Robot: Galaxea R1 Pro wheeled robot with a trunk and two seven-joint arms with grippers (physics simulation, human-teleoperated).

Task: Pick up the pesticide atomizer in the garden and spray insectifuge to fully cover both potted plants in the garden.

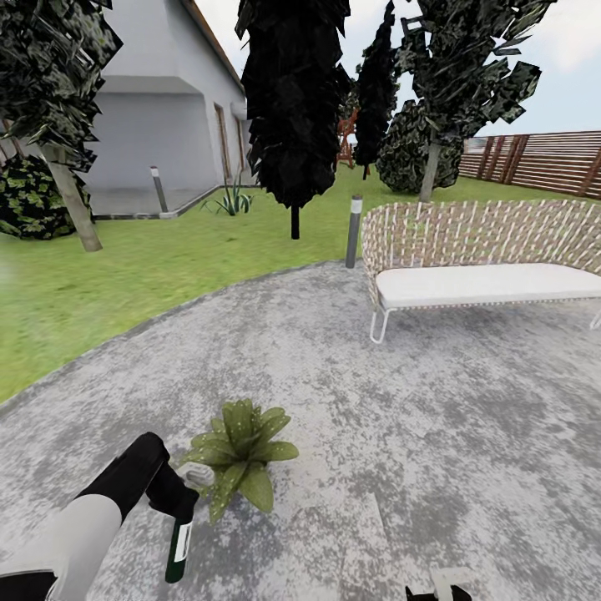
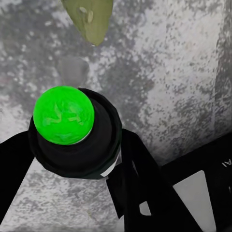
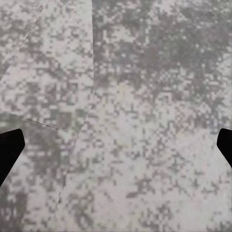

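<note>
The pesticide atomizer is a slim dark bottle with a white label, held in my left gripper, which is shut on it just left of a potted plant. That plant is a broad-leaved green rosette in a small grey pot on the paved patio. In the left wrist view the atomizer has a bright green top, the black fingers clamp its body, and one leaf hangs just beyond it. My right gripper is open over bare paving, its fingertips far apart.
A wicker bench with a white cushion stands at the patio's far right. A short bollard light is at its left end. The lawn, dark trees, a house and a wooden fence lie beyond.
</note>
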